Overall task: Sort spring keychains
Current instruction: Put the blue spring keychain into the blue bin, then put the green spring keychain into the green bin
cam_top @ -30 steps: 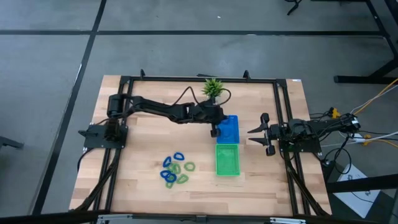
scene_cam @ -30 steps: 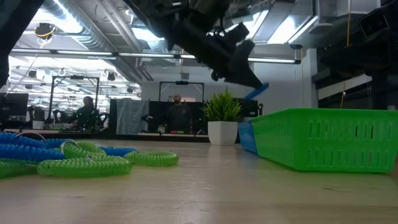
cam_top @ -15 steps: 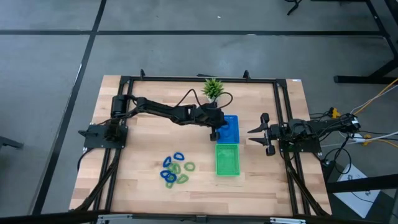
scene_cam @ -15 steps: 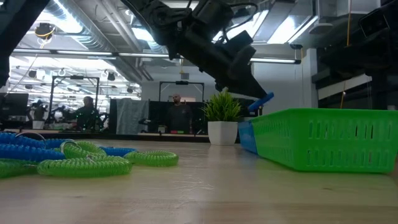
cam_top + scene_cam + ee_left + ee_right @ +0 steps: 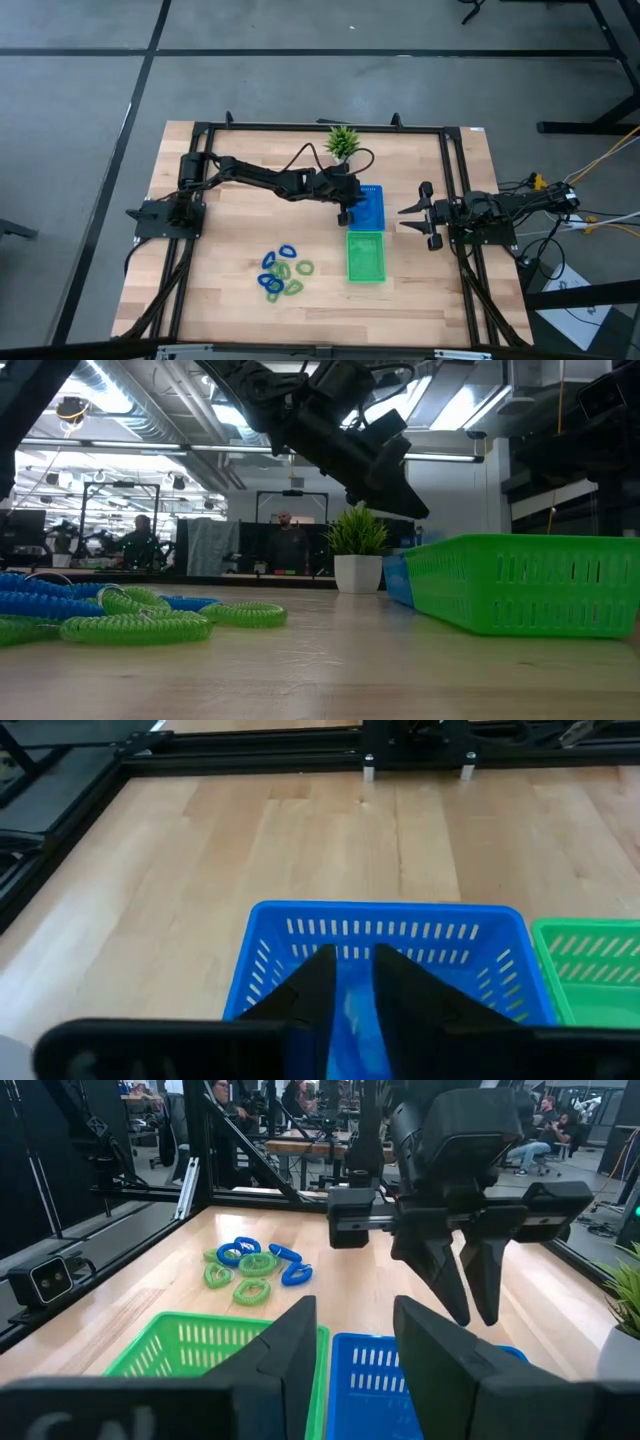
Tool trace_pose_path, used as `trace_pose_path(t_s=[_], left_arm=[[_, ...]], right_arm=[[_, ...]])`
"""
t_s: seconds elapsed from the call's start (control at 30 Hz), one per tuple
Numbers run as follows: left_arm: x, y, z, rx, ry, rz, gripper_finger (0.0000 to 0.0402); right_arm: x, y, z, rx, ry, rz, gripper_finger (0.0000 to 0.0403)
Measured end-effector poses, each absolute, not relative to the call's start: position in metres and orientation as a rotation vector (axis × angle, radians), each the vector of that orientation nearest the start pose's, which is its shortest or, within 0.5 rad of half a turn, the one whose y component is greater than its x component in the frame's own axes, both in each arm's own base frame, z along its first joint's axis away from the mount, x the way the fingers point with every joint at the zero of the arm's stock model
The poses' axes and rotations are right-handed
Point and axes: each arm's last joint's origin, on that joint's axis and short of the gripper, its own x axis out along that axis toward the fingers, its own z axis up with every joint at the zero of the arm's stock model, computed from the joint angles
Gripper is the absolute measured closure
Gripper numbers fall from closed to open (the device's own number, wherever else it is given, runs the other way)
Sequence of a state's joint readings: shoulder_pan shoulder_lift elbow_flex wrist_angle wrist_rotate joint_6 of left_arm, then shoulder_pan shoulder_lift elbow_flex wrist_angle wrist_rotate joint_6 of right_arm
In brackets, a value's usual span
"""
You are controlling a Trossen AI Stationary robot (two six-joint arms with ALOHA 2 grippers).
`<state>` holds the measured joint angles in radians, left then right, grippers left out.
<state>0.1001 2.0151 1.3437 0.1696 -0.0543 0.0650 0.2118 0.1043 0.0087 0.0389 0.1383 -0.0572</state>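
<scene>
On the wooden bench (image 5: 230, 240), toward its near-left part in the high view, lie the spring keychains (image 5: 281, 271): a loose cluster of small coiled loops, some blue and some light green, touching and partly overlapping one another. In the low view the same heap (image 5: 110, 615) sits at the left, flat on the bench top.

Further right, the left arm reaches across the middle of the bench, and the left claw (image 5: 345, 210) hangs over the near-left edge of the blue tray (image 5: 372, 205). It stands well apart from the heap of keychains, which lies nearer the front edge and to the left of it. In the left wrist view its two dark fingers (image 5: 318, 990) stand a narrow gap apart, pointing down into the blue tray, with something blue showing between and below them; whether that is a keychain lying in the tray I cannot tell. Nothing is seen gripped between the fingers.

A small potted plant (image 5: 342, 142) stands behind the blue tray. Just in front of the blue tray, touching it, is the green tray (image 5: 366, 257).

At the right edge of the bench the right claw (image 5: 415, 213) waits, its fingers spread apart and holding nothing.
</scene>
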Motion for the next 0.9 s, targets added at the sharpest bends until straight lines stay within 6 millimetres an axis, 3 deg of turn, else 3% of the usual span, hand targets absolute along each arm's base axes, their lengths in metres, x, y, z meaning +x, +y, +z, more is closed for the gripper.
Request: trace_pose_path(t_s=[0.47, 0.9], left_arm=[[0.446, 0.039, 0.191, 0.056, 0.492, 0.116, 0.0306], [0.434, -0.012, 0.219, 0.085, 0.504, 0.003, 0.0314]], right_arm=[[0.102, 0.018, 0.162, -0.067, 0.054, 0.075, 0.0267], [0.102, 0.018, 0.162, -0.067, 0.054, 0.075, 0.0267]])
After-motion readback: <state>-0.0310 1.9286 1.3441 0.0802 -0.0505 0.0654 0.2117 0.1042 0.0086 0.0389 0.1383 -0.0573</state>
